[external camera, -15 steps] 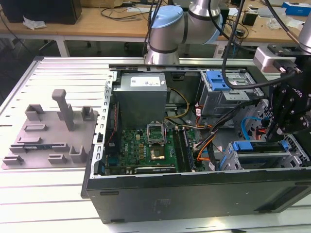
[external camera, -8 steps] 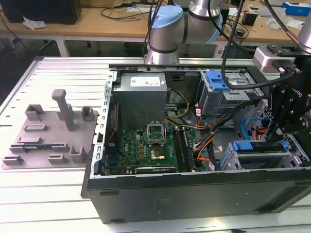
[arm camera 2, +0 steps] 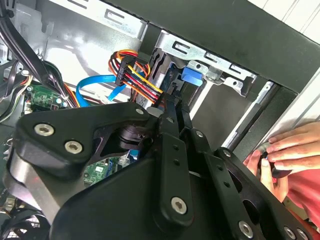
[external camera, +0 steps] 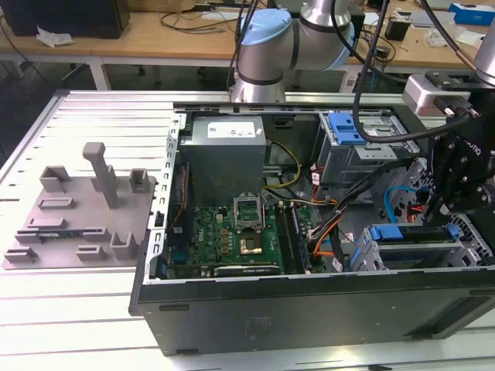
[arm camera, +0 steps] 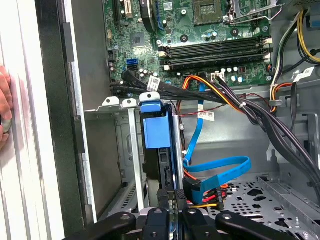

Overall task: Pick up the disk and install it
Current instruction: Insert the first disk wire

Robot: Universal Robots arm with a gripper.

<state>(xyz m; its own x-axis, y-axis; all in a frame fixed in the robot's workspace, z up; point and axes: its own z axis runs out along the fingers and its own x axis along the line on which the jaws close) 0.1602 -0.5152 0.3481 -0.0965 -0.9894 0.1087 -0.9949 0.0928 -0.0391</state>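
Blue-framed silver disk (arm camera: 159, 150) sits in its bay, my black gripper (arm camera: 170, 210) seemingly pinching it at six o'clock; seating needs pressing.

Cluttered wooden desks (external camera: 155, 35) behind

The grey-and-blue jointed robot arm (external camera: 267, 42) reaches over from the far side, and its black wrist assembly (external camera: 464, 174) hangs low at the exterior view's right. In the first wrist view the black gripper (arm camera: 172, 202) points downward, its slim fingers (arm camera: 178, 196) drawn close together. A person's hand (arm camera 2: 280, 155) rests nearby, fingers curled.
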